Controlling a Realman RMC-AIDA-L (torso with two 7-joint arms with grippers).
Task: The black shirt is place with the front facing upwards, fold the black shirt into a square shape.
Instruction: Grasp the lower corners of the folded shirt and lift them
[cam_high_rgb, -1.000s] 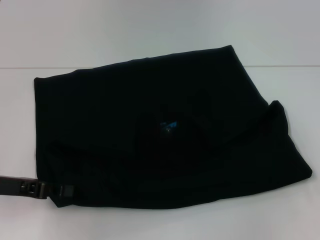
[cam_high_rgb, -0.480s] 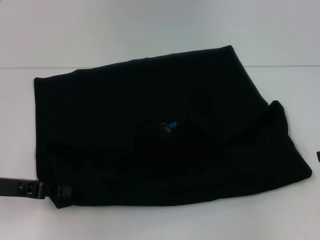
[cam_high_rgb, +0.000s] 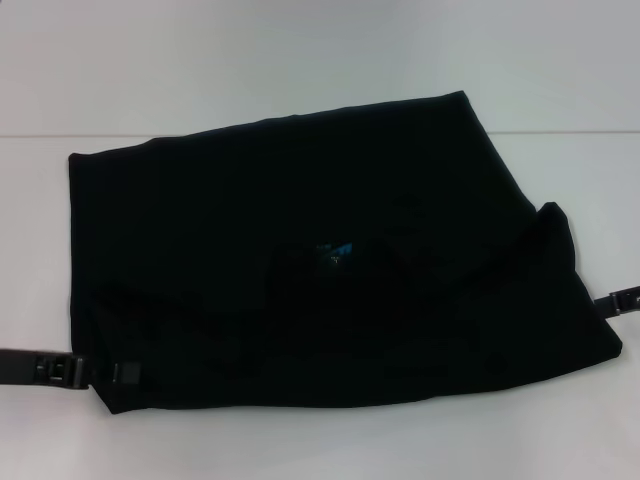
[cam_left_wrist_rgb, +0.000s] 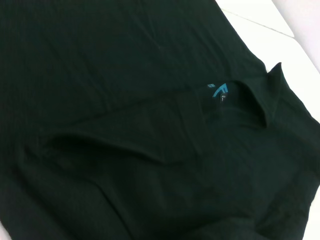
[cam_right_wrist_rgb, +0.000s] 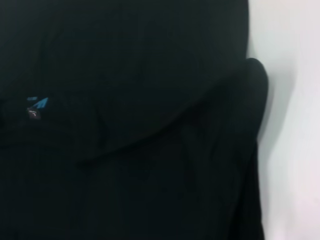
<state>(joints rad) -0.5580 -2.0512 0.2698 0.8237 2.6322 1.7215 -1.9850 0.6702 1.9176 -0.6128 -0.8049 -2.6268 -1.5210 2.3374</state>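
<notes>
— On the table (cam_high_rgb: 300, 60) how did the shirt (cam_high_rgb: 300, 220) lie?
— Folded, long axis left-right, label (cam_high_rgb: 336, 250) central.
— Grippers?
— Left gripper (cam_high_rgb: 120, 373) at its near-left corner, perhaps pinching cloth; right gripper (cam_high_rgb: 622, 300) at the right edge, fingers unclear.

Both arms low, at opposite sides.
Left gripper (cam_high_rgb: 110, 374) reaching in from near-left edge; right gripper (cam_high_rgb: 618, 300) entering at right edge.

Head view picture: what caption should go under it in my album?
Folded black shirt on a white table, left gripper and right gripper at its sides.
</notes>
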